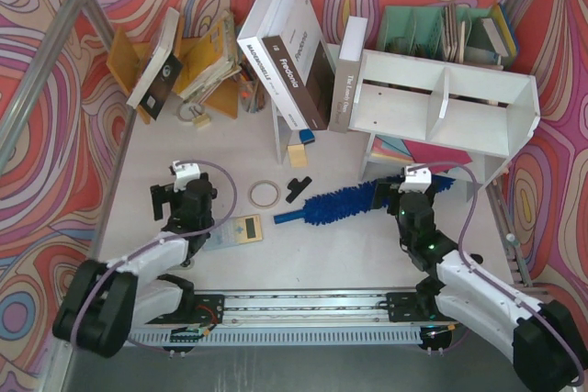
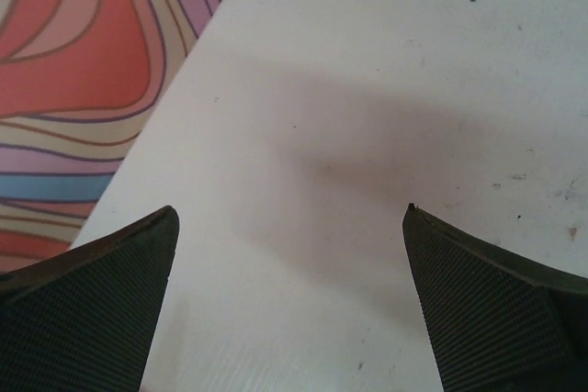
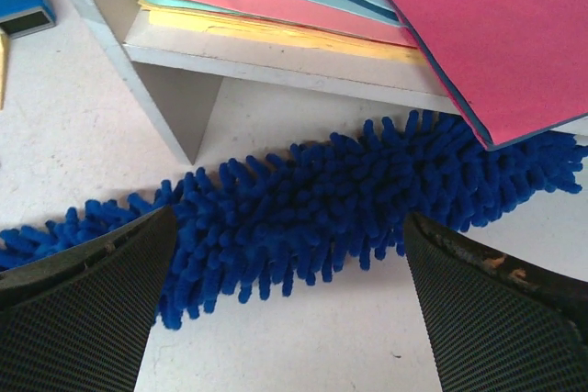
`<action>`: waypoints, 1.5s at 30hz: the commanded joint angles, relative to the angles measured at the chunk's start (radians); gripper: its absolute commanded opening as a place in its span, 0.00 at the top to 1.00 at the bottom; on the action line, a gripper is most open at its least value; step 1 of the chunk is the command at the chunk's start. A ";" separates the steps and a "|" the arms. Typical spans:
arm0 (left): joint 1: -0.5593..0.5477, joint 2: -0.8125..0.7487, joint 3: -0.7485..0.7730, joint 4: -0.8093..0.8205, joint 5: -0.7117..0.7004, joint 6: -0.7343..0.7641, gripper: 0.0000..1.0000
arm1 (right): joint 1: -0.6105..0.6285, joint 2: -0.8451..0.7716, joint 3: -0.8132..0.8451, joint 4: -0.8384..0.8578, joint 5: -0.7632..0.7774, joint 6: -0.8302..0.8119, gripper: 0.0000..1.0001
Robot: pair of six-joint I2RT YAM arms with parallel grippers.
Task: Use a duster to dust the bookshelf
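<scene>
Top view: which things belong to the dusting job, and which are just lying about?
Job: duster, bookshelf.
Lying about: tape roll, black clip, calculator, yellow book rack, green file organiser, leaning books.

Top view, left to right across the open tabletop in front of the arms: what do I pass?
left pincer → pale yellow card → tape ring → black clip piece → duster

White table point(image 1: 349, 254) inside swirly red-and-purple patterned walls point(image 1: 37, 135), evenly lit
</scene>
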 commanded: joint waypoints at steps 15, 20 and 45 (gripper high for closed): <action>0.253 0.452 -0.072 0.850 0.518 0.049 0.01 | -0.220 0.372 -0.030 0.504 -0.074 -0.137 0.01; 0.294 0.455 -0.025 0.731 0.589 0.022 0.02 | -0.243 0.475 -0.060 0.662 -0.111 -0.152 0.01; 0.377 0.456 0.055 0.575 0.637 -0.070 0.02 | -0.377 0.897 0.044 1.029 -0.498 -0.211 0.01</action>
